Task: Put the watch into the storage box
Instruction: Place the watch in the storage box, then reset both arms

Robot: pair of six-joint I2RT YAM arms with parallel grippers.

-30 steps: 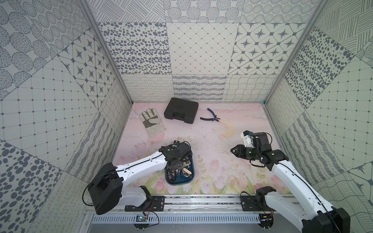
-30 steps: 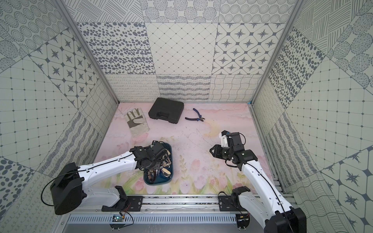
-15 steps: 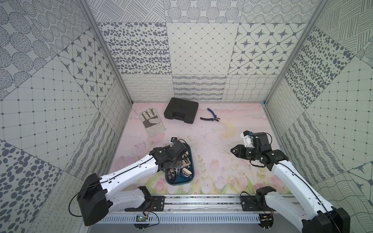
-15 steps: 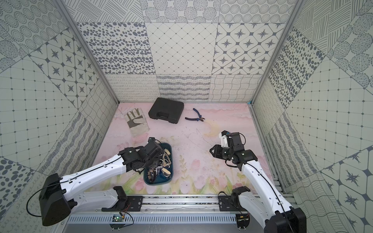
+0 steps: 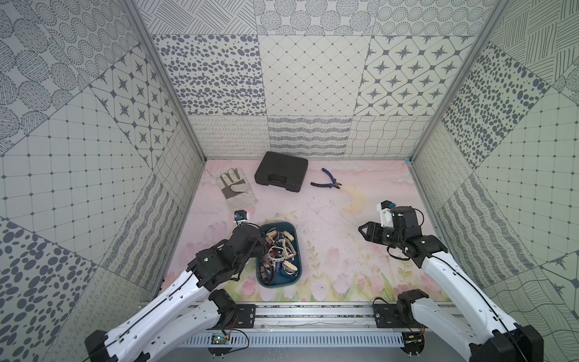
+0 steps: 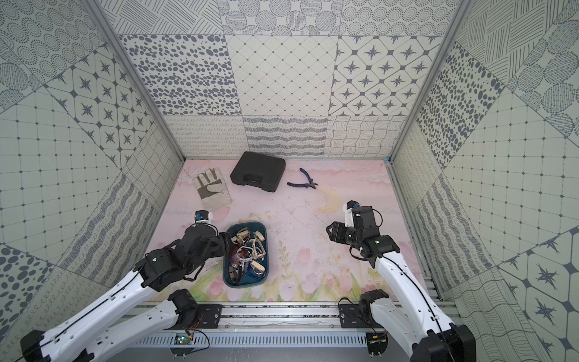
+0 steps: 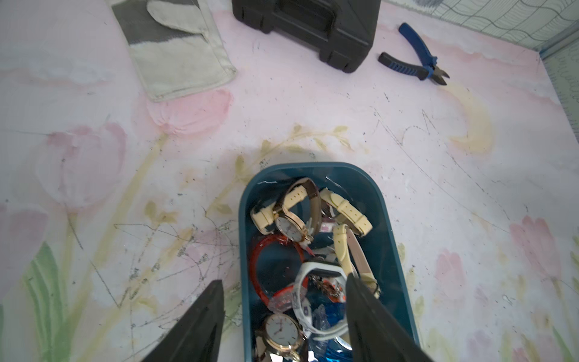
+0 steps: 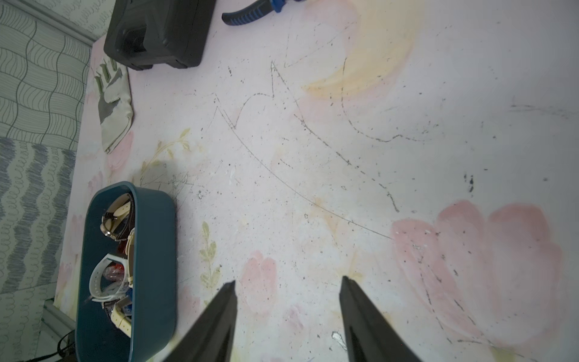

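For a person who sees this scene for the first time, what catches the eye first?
The teal storage box, near the front of the pink table, holds a tangle of watches, and the left end effector hangs open above its edge. Along the back wall lie a work glove, a black case and blue pliers; the right end effector stands open and empty.

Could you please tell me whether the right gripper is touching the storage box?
Apart. In a top view, a wide stretch of bare mat lies between the right gripper and the storage box. The right wrist view shows the same gap.
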